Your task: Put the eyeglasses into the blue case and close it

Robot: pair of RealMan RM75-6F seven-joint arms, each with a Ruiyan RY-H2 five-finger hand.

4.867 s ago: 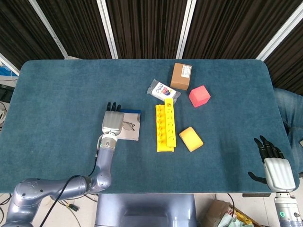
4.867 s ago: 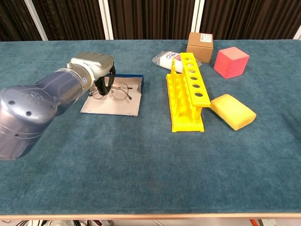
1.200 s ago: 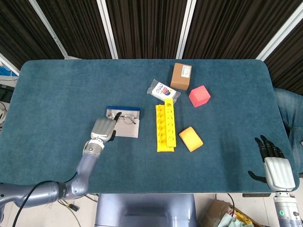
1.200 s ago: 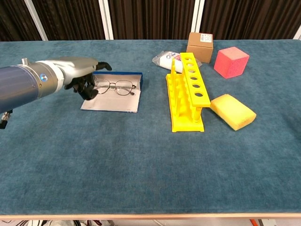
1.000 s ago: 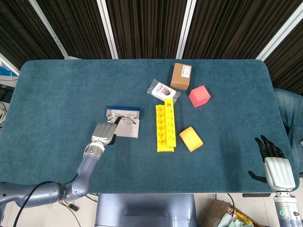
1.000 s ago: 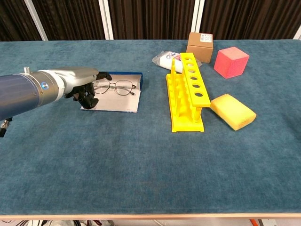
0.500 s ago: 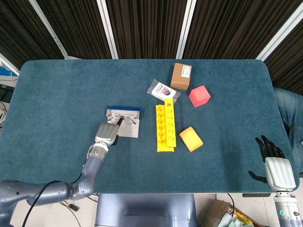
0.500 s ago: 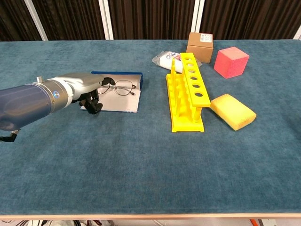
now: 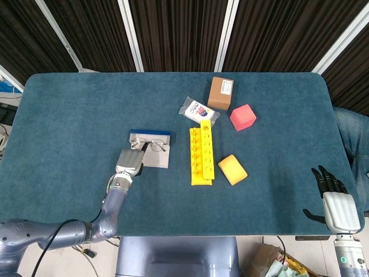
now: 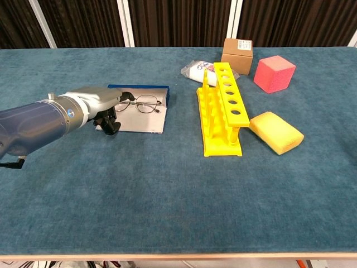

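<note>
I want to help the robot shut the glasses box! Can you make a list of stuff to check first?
1. Eyeglasses lying in the open blue case: ok.
2. Glasses fully inside, no part over the edge: cannot tell, the left hand covers their left end.
3. Left hand at the case, ready to work: ok, it sits at the case's left edge.
4. Hand has let go of the glasses: cannot tell, fingers hidden.
5. Yellow rack out of the way: ok, it stands apart on the right.
6. Right hand out of the way: ok, far off at the table's corner, open.
</note>
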